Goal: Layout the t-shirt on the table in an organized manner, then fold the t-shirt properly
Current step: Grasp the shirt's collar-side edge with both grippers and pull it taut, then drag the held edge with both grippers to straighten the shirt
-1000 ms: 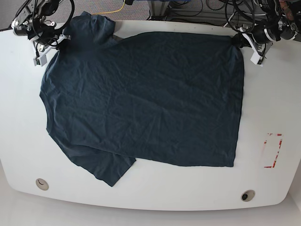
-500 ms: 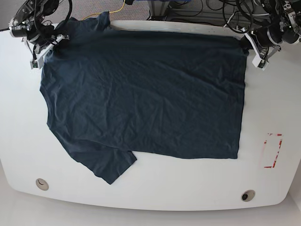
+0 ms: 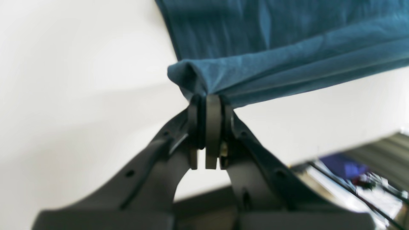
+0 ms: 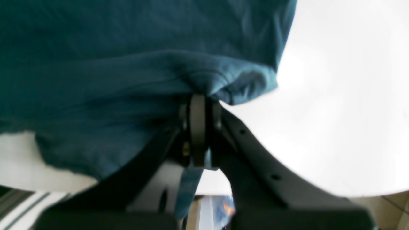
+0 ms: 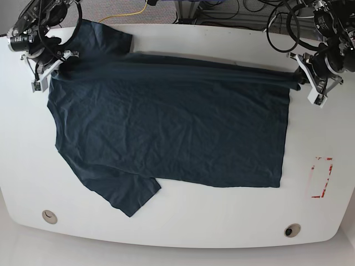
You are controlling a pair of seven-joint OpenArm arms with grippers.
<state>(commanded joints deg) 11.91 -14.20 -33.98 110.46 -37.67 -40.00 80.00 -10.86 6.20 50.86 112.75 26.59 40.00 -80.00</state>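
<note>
On the white desk [image 5: 183, 227] we list one dark navy t-shirt [image 5: 172, 133], spread wide across the middle, its far edge raised and stretched in a taut ridge between two arms. Left claw [image 3: 207, 102]: jaws pressed together, pinching a bunched corner of the shirt; in the base view it sits at that view's right [image 5: 302, 77]. Right claw [image 4: 198, 100]: jaws likewise closed on gathered fabric near a sleeve, seen at the base view's left [image 5: 52, 61]. We note one sleeve lying flat toward the near left, the other at the far left edge. Further items: red tape rectangle [image 5: 321, 177] at the right, clear of the shirt; two round grommet holes [image 5: 49, 216] along the near edge.
</note>
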